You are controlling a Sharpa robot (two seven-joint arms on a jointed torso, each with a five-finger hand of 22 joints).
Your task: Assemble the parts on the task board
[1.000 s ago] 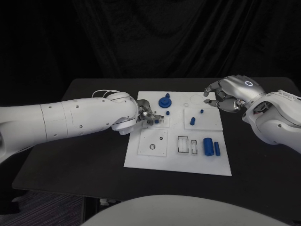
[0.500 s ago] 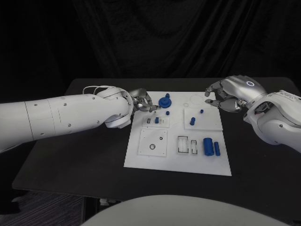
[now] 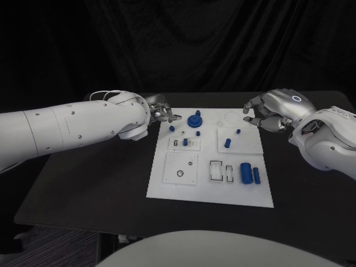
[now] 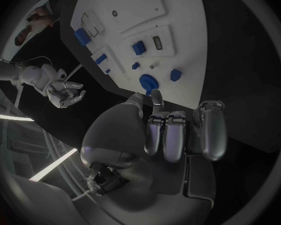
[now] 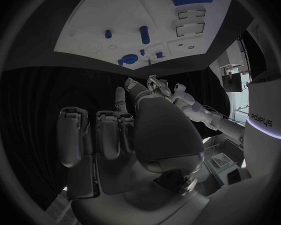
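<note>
Black curtain hangs behind the black tabletop (image 3: pixel 105 183), and the white board (image 3: pixel 202 192) lies in its middle. Left hand (image 3: pixel 161 115) hovers just off the board's far left corner, fingers curled in, nothing visible in them. Right hand (image 3: pixel 268 115) hangs over the far right edge, fingers likewise curled and empty as far as the wrist views show. Largest part is the blue block (image 3: pixel 246 172) near the right edge, with a thin bar (image 3: pixel 257 176) beside it. A round knob (image 3: pixel 194 120) stands at the far edge, close to the left hand. A peg (image 3: pixel 228 143) lies nearer the right hand, with a stud (image 3: pixel 238 132) beyond it. A tiny piece (image 3: pixel 172 128) sits just beside the left hand. To do the next pick well, I judge the fingers should spread before descending, then close squarely on one part without nudging its neighbours.
</note>
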